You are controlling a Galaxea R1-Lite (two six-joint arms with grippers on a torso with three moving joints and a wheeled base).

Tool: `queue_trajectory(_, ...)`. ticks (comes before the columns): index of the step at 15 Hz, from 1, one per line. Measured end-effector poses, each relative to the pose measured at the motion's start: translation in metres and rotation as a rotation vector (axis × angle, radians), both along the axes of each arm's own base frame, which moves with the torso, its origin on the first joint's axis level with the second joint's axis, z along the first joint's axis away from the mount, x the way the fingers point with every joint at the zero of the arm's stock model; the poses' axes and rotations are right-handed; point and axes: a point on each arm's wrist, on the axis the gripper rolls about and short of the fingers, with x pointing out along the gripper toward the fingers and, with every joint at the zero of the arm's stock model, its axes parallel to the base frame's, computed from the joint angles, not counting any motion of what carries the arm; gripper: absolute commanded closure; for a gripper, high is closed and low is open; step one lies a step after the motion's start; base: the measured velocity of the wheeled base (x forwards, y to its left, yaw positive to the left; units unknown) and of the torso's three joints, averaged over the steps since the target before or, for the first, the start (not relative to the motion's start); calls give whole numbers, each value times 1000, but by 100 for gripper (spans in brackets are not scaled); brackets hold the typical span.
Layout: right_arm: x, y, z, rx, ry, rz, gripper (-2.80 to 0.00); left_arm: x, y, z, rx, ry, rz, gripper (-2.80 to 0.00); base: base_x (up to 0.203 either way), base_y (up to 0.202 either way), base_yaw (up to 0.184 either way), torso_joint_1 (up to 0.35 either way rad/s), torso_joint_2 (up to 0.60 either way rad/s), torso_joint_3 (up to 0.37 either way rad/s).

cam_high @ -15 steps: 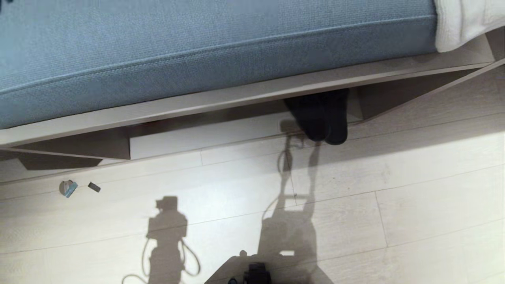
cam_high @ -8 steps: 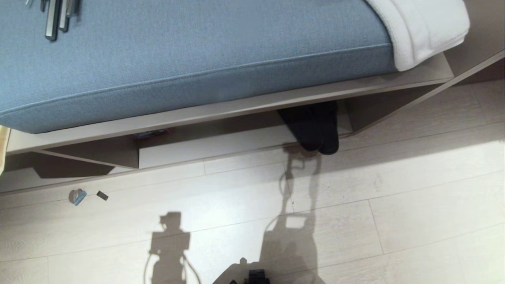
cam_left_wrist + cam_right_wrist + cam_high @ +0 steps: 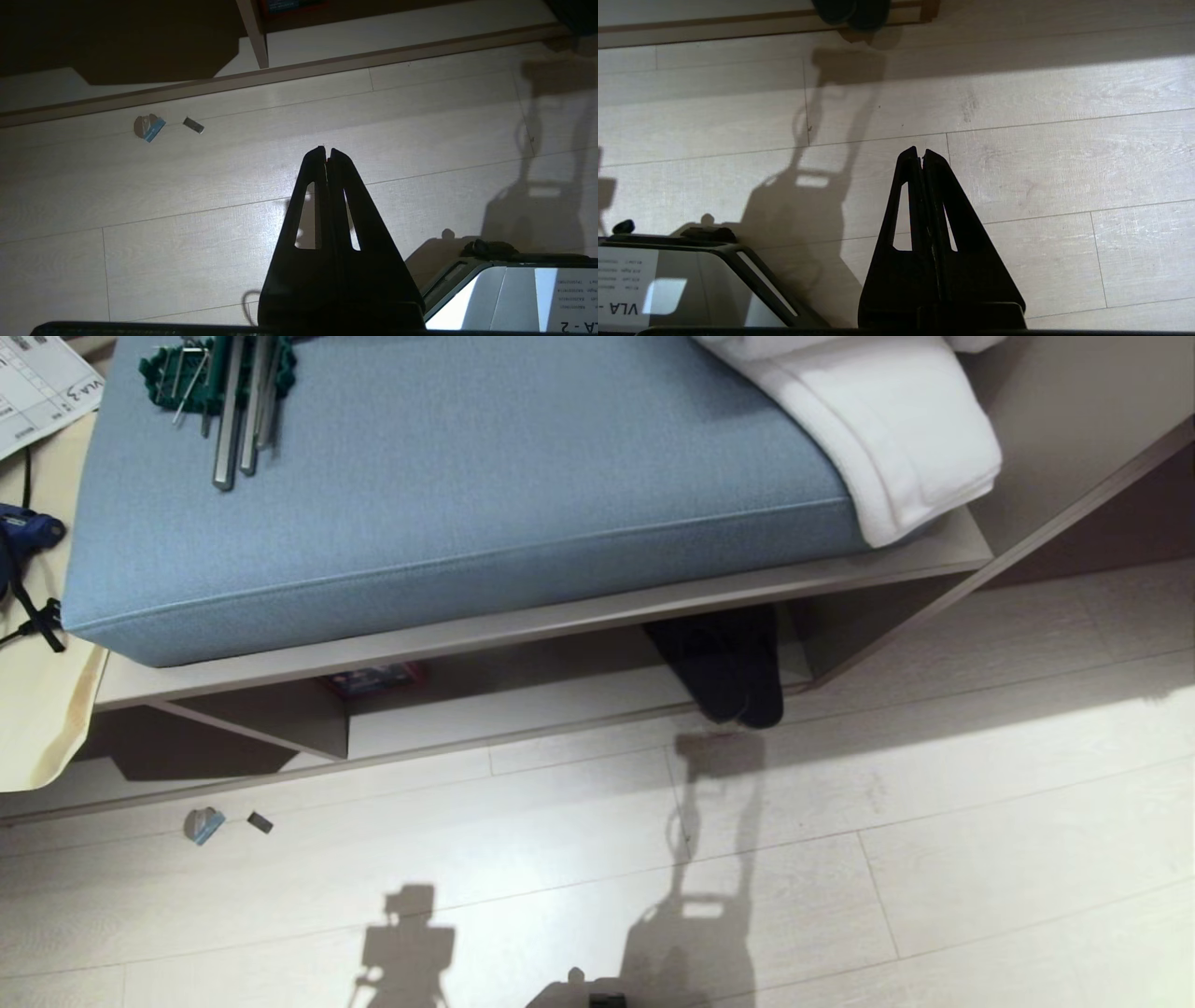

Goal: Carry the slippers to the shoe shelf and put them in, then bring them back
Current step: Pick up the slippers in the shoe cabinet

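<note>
The slippers (image 3: 726, 672), a dark pair side by side, lie at the right end of the wider opening under the bench, their ends poking out over its front sill. They also show in the right wrist view (image 3: 852, 11). The shoe shelf (image 3: 261, 714), the narrower cubby left of the divider, is mostly in shadow. Both arms hang parked, outside the head view. My left gripper (image 3: 326, 150) is shut and empty above bare floor. Likewise shut and empty, my right gripper (image 3: 920, 151) hangs well short of the slippers.
A blue cushion (image 3: 448, 495) tops the bench, with a white folded cloth (image 3: 887, 439) and a green holder of hex keys (image 3: 233, 392) on it. Two small scraps (image 3: 203, 823) lie on the pale floor. A pale desk (image 3: 37, 728) stands at the left.
The whole head view has shifted as the camera moved: more of the bench top shows and the robot's shadows sit lower. The slippers and other things have stayed put.
</note>
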Motion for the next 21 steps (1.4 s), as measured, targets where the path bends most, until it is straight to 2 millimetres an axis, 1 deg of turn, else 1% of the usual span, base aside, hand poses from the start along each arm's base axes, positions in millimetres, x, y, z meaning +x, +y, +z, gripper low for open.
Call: queue_trajectory(21,0,0,0,-4,2,-2,0,0,0,0,1,-1,0,0,0,0,0,2,1,201)
